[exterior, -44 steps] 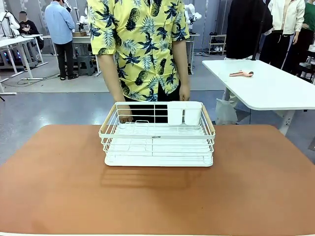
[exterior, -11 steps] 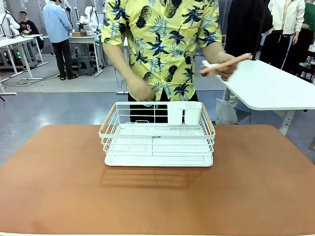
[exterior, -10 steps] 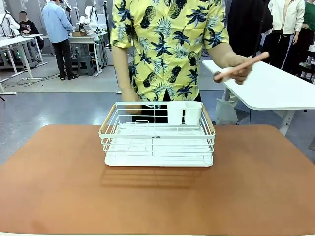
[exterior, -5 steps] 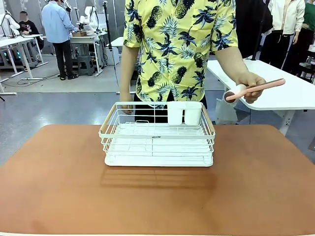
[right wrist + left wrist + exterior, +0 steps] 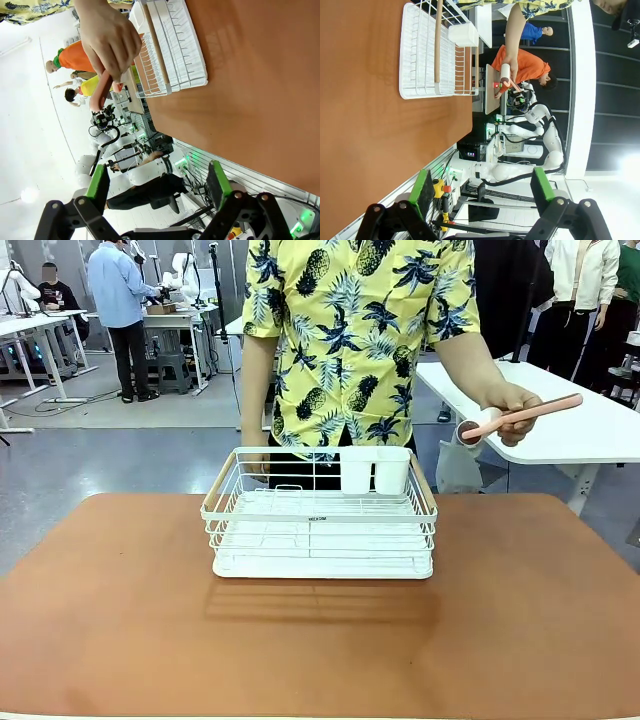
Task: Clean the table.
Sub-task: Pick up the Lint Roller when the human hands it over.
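Your left gripper (image 5: 482, 187) and right gripper (image 5: 157, 184) both hang with green-padded fingers spread wide and nothing between them. The table (image 5: 120, 620) lies below and ahead of both, and its near edge is the closest part to you. Its top is smooth, matte and reddish-brown, with bare surface on both sides.

Centred toward the far edge stands a white wire rack (image 5: 320, 530). Its long side runs along that edge, it has wooden end grips, and two white cups (image 5: 373, 470) sit in its far right corner.

Beyond the far right corner, the person's hand (image 5: 512, 405) holds a slim pink-handled tool (image 5: 520, 417) in the air. The handle lies roughly crosswise and the round head points inward. I judge your right arm to be the nearer one if the tool is offered.
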Tool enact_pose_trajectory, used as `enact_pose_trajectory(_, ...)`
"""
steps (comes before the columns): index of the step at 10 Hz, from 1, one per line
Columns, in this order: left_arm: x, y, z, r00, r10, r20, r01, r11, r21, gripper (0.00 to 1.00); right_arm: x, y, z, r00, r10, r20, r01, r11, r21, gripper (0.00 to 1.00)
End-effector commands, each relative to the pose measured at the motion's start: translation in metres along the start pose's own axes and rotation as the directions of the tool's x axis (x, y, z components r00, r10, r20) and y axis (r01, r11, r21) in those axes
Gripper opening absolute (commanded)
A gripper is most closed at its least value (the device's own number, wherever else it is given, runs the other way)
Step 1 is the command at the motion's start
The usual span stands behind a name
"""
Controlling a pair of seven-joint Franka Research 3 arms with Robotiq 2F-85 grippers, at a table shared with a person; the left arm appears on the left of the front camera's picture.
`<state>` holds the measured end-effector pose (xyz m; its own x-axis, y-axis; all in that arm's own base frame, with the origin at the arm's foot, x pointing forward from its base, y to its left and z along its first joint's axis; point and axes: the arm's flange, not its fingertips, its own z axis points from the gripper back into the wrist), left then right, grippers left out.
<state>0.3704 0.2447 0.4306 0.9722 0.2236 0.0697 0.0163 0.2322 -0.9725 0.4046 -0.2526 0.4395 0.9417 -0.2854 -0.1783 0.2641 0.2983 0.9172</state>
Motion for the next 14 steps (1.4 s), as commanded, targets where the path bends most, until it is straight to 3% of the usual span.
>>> enact_pose_trajectory(1,-0.004,0.0,0.001,1.0,-0.003,0.001,0.003,1.0,-0.006,1.0,-0.014,0.018,-0.009,0.998,-0.009,0.064,0.013,0.998,-0.066,1.0)
enact_pose_trajectory(3,-0.004,0.0,0.001,1.0,-0.003,0.001,0.003,1.0,-0.006,1.0,-0.031,0.048,-0.018,0.988,-0.07,0.137,0.085,0.99,-0.112,1.0)
enact_pose_trajectory(5,-0.004,0.0,0.001,1.0,-0.003,0.001,0.003,1.0,-0.006,1.0,-0.042,0.081,-0.029,0.954,-0.196,0.225,0.235,0.959,-0.159,1.0)
enact_pose_trajectory(7,-0.004,0.0,0.001,1.0,-0.003,0.001,0.003,1.0,-0.006,1.0,-0.057,0.11,-0.051,0.922,-0.233,0.309,0.301,0.933,-0.196,1.0)
enact_pose_trajectory(9,-0.004,0.0,0.001,1.0,-0.003,0.001,0.003,1.0,-0.006,1.0,-0.069,0.129,-0.079,0.896,-0.22,0.386,0.302,0.939,-0.167,1.0)
enact_pose_trajectory(14,-0.004,0.0,0.001,1.0,-0.003,0.001,0.003,1.0,-0.006,1.0,-0.088,0.141,-0.134,0.884,-0.161,0.439,0.25,0.956,-0.151,1.0)
